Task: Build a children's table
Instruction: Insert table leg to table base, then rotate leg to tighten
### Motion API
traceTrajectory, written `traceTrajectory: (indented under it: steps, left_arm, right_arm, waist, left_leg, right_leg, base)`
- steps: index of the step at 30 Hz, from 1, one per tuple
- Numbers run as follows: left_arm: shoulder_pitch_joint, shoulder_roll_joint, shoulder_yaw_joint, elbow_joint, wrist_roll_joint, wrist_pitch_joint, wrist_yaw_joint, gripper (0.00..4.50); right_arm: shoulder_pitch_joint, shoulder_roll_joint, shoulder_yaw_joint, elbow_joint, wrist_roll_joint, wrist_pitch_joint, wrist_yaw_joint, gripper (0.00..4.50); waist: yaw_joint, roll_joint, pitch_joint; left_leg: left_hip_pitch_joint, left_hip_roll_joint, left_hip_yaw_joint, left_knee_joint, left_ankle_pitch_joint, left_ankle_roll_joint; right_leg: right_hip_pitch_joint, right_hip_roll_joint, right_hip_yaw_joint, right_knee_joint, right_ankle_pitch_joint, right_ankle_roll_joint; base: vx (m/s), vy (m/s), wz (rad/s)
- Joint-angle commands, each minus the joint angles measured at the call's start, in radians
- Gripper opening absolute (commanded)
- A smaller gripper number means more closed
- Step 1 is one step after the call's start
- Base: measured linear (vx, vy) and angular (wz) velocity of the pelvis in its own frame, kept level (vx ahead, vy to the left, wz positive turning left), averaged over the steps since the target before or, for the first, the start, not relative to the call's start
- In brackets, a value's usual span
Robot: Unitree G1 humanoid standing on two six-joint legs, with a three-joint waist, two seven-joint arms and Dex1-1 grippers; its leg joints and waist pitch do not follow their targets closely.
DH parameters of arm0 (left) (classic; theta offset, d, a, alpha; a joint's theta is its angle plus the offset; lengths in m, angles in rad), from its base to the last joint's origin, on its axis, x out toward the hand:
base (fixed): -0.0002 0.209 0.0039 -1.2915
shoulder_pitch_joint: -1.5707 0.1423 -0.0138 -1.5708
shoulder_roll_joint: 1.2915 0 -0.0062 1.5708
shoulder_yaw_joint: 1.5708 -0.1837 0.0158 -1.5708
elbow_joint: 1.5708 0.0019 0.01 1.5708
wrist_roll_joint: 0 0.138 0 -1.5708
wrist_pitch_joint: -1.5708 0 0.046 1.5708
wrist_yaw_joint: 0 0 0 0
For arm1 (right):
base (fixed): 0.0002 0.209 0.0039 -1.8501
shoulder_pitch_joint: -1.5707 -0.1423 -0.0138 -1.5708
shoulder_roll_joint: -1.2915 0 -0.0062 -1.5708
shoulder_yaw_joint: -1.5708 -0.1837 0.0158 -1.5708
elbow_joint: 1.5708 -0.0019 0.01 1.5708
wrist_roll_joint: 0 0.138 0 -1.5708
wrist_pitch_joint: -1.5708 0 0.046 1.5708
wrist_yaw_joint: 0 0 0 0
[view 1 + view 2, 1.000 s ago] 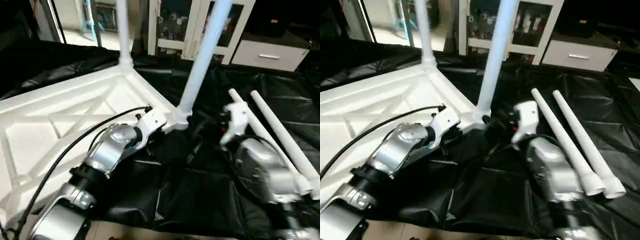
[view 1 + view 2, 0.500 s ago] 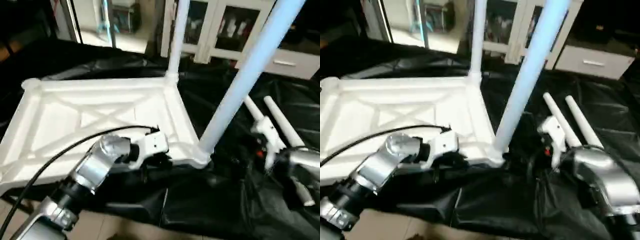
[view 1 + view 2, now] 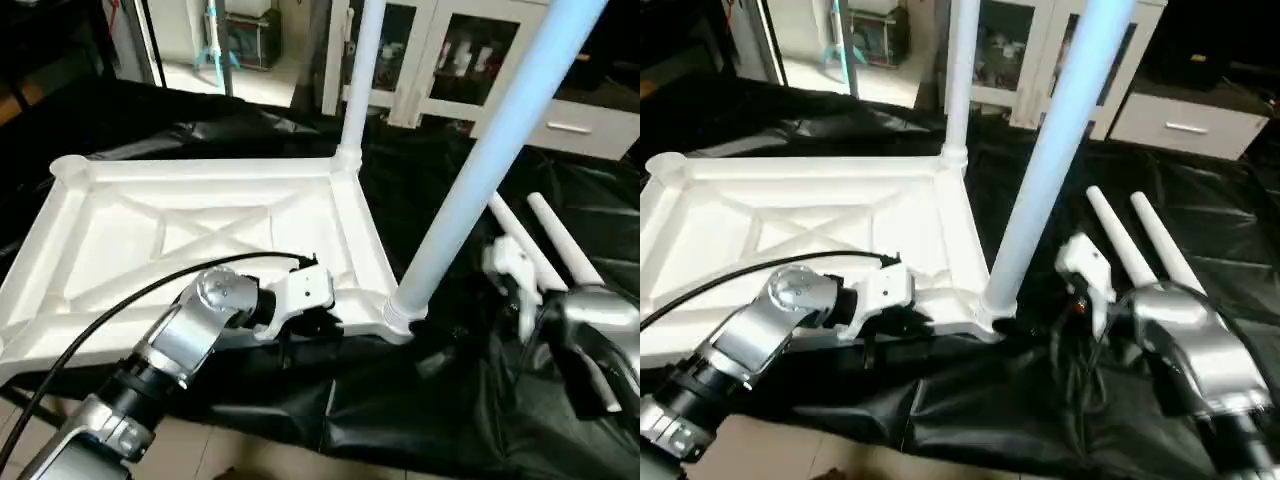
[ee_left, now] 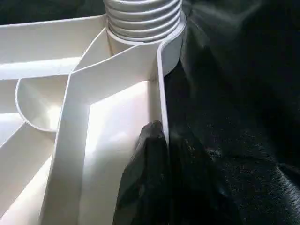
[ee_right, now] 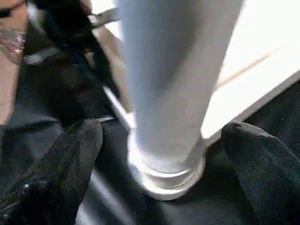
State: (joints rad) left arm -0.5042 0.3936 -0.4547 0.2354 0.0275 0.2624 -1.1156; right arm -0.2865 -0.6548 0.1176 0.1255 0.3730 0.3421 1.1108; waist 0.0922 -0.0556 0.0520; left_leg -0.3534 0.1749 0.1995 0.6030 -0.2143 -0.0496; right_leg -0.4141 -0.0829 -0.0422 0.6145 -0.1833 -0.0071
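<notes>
Table top (image 3: 200, 225) upturned, two legs (image 3: 500, 150) socketed, left end effector (image 4: 157, 154) pinching rim

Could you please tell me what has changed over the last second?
The tabletop has swung round on the black sheet, its near rim now clamped in the shut left pincer. The right pincer stays open, fingers either side of the near fitted leg. Both fitted legs remain socketed; the two loose legs lie unmoved.
</notes>
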Motion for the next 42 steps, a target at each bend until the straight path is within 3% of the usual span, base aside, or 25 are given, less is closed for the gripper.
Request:
traceTrajectory:
  steps: [1,4,8,19,26,33,38,42]
  left_arm:
    - [0.005,-0.018,-0.005,-0.045,-0.045,-0.024,-0.035,0.00]
    - [0.004,-0.018,-0.005,-0.044,-0.044,-0.024,-0.035,0.00]
    - [0.004,-0.018,-0.005,-0.043,-0.042,-0.024,-0.038,0.00]
    - [0.001,-0.014,-0.004,-0.044,-0.042,-0.027,-0.055,0.00]
    - [0.002,-0.010,-0.009,-0.047,-0.037,-0.026,-0.062,0.00]
    - [0.004,-0.008,-0.008,-0.049,-0.035,-0.025,-0.066,0.00]
    - [0.005,-0.007,-0.010,-0.048,-0.033,-0.022,-0.071,0.00]
    - [0.005,-0.011,-0.008,-0.037,-0.023,-0.014,-0.055,0.00]
  right_arm:
    - [-0.010,-0.005,0.006,0.013,-0.020,-0.015,0.004,4.42]
    - [-0.017,-0.002,0.006,0.022,-0.019,-0.017,0.015,4.42]
    - [-0.024,0.005,0.009,0.042,-0.025,-0.033,0.034,4.42]
    - [-0.051,0.039,0.011,0.109,-0.017,-0.064,0.079,3.37]
    - [-0.051,0.050,0.019,0.132,-0.027,-0.087,0.100,2.98]
    - [-0.046,0.054,0.026,0.131,-0.028,-0.087,0.126,2.24]
    - [-0.041,0.059,0.024,0.140,-0.027,-0.090,0.133,2.08]
    - [-0.041,0.101,0.003,0.179,-0.053,-0.100,0.030,2.07]
  waist:
    - [0.000,-0.011,-0.061]
    - [0.001,-0.012,-0.062]
    - [0.002,-0.010,-0.062]
    - [0.001,-0.007,-0.065]
    - [0.002,-0.006,-0.063]
    - [0.002,-0.008,-0.064]
    - [0.002,-0.007,-0.064]
    - [-0.002,-0.008,-0.063]
  left_leg:
    - [0.007,0.057,-0.021,-0.065,-0.085,0.081]
    - [0.005,0.058,-0.021,-0.064,-0.068,0.093]
    - [0.006,0.058,-0.021,-0.064,-0.080,0.090]
    - [0.006,0.057,-0.020,-0.060,-0.062,0.102]
    - [0.007,0.058,-0.022,-0.063,-0.095,0.084]
    - [0.006,0.057,-0.022,-0.062,-0.085,0.090]
    - [0.006,0.057,-0.022,-0.061,-0.084,0.090]
    - [0.003,0.056,-0.023,-0.062,-0.096,0.084]
  right_leg:
    - [0.051,-0.063,0.042,-0.061,-0.121,-0.248]
    - [0.054,-0.063,0.041,-0.056,-0.087,-0.255]
    - [0.054,-0.065,0.041,-0.058,-0.107,-0.255]
    - [0.055,-0.063,0.039,-0.052,-0.063,-0.279]
    - [0.056,-0.065,0.039,-0.056,-0.104,-0.270]
    - [0.056,-0.065,0.039,-0.054,-0.091,-0.270]
    - [0.056,-0.064,0.039,-0.054,-0.089,-0.272]
    - [0.056,-0.065,0.039,-0.056,-0.110,-0.268]
  base:
    - [0.000,0.000,0.00]
    - [0.000,0.000,0.00]
    - [0.000,0.000,0.00]
    - [0.000,0.000,0.00]
    - [0.000,0.000,0.00]
    - [0.000,0.000,0.00]
    - [0.000,0.000,0.00]
    - [0.000,0.000,0.00]
